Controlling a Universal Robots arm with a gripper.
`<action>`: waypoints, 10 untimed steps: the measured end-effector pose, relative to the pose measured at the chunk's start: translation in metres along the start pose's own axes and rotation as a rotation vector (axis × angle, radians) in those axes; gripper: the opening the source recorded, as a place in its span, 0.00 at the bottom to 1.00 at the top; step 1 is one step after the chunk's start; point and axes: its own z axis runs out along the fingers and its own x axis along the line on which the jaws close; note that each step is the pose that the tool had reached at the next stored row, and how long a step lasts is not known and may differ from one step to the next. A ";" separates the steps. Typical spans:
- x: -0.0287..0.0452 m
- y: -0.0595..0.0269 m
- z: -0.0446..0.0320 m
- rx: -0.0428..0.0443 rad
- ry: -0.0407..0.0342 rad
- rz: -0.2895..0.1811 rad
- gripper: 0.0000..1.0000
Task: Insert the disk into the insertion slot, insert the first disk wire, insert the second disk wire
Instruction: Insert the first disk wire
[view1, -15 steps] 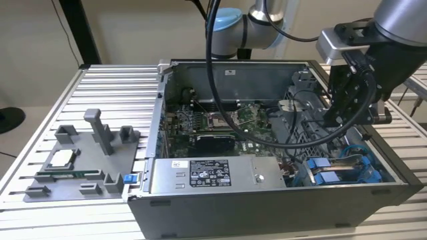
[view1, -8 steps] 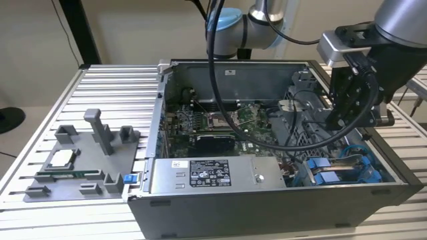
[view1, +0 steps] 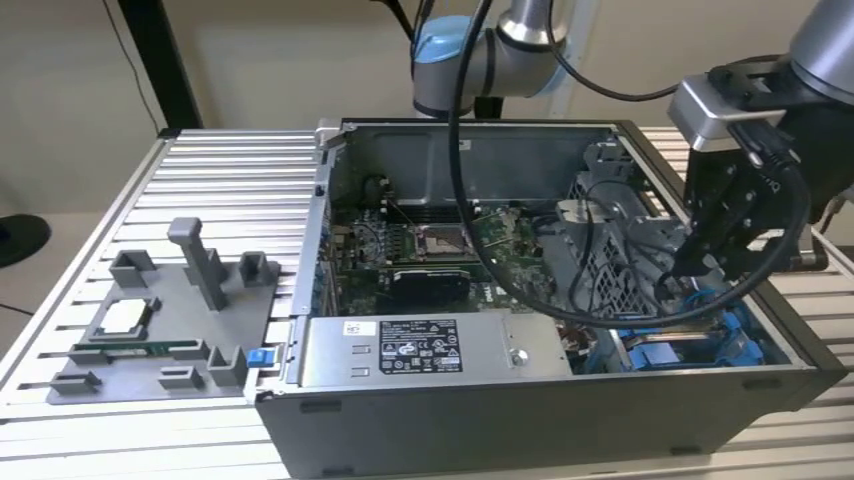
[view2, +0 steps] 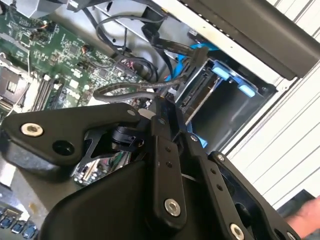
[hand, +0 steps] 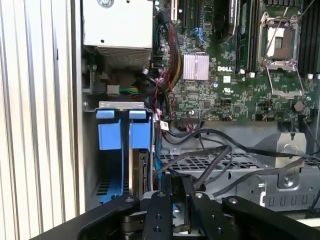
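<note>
The gripper (view1: 687, 262) is hanging low inside the open computer case (view1: 534, 410), at the exterior view's right, just over the grey perforated cage (view1: 607, 278). It is closed, but whether on something or on nothing, I cannot tell. In the second wrist view a black wire (view2: 120, 91) is running right up to its tip. Just past that tip the disk (view2: 199, 96) is sitting inside the insertion slot (view2: 235, 107), with its blue frame showing at the edge, and a blue cable (view2: 176, 65) is hanging near it. Farther in, the green motherboard (view1: 427, 245) is lying flat, and the grey power-supply box (view1: 400, 350) is standing at the near wall of the case. Outside the case, at the exterior view's left, a grey fixture (view1: 147, 330) is resting on the ribbed aluminium table (view1: 227, 170).
</note>
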 end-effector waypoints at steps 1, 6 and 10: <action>0.0020 -0.0015 0.0006 0.0000 -0.0002 0.000 0.00; 0.0112 -0.0105 0.0046 -0.0005 -0.0002 0.000 0.00; 0.0180 -0.0175 0.0070 -0.0019 0.0000 0.000 0.00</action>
